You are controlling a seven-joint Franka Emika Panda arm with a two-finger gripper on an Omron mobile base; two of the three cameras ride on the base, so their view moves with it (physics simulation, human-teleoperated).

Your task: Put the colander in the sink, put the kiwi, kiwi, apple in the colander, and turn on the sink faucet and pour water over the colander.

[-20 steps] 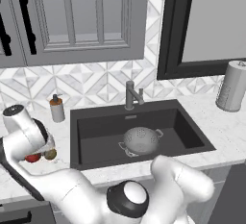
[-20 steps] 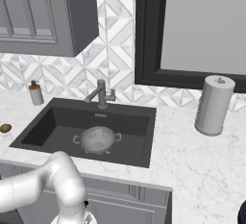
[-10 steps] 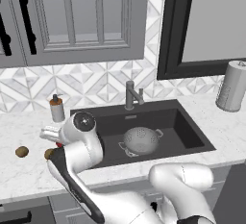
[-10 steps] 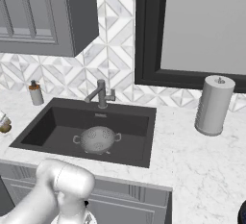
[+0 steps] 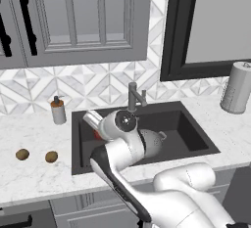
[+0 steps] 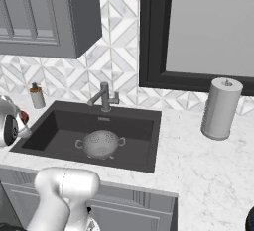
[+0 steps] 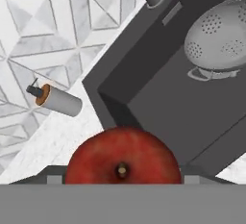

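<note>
Gripping the apple [image 7: 123, 158] between widely spread jaws, with the red fruit sitting at the bottom centre of the hand view, stem end facing the camera. Showing as a red patch [image 5: 97, 135] just left of the wrist in the left base view, where the gripper [image 5: 96, 126] is hanging over the left part of the sink [image 5: 191, 133], centre of frame. Peeking in at the left edge of the right base view as well, a sliver of red beside the white hand. Resting upright on the sink floor, the colander [image 6: 100, 143] is lying in the lower middle of the right base view and at the upper right of the hand view. Standing behind the basin, the sink faucet [image 6: 103, 96]. Lying on the counter at the left of the left base view, side by side but apart, one kiwi [image 5: 22, 154] and the other kiwi [image 5: 51, 157]. Standing at the back of the counter left of the sink, a soap dispenser [image 5: 58, 110].
</note>
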